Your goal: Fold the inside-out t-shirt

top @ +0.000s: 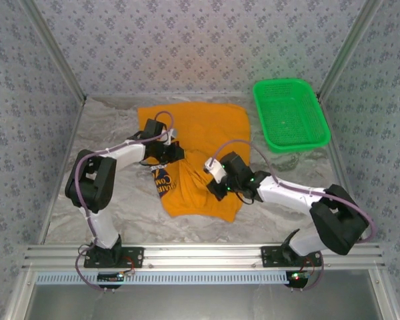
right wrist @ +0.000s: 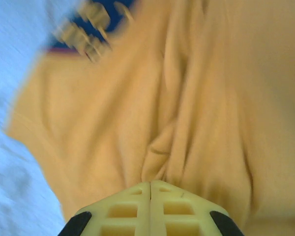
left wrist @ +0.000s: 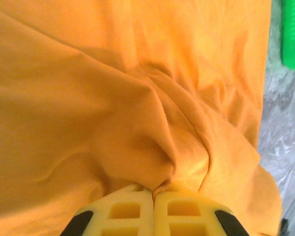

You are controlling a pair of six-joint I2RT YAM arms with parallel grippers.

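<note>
The orange t-shirt (top: 200,133) lies crumpled in the middle of the marble table, with part of its dark blue and white print (top: 161,181) showing at its left edge. My left gripper (top: 169,152) is down on the shirt's left middle. In the left wrist view that gripper (left wrist: 155,190) is shut, with a pinch of orange cloth (left wrist: 137,98) caught between the tips. My right gripper (top: 217,188) sits on the shirt's lower right. Its jaws (right wrist: 151,184) are shut, and folds of the t-shirt (right wrist: 187,98) gather into the tips. The print (right wrist: 88,29) is blurred at the upper left.
A green plastic mesh basket (top: 291,115) stands at the back right, close to the shirt's far right corner. Patterned walls with metal frame posts close in the table on three sides. Bare marble (top: 120,213) lies in front of the shirt and to its left.
</note>
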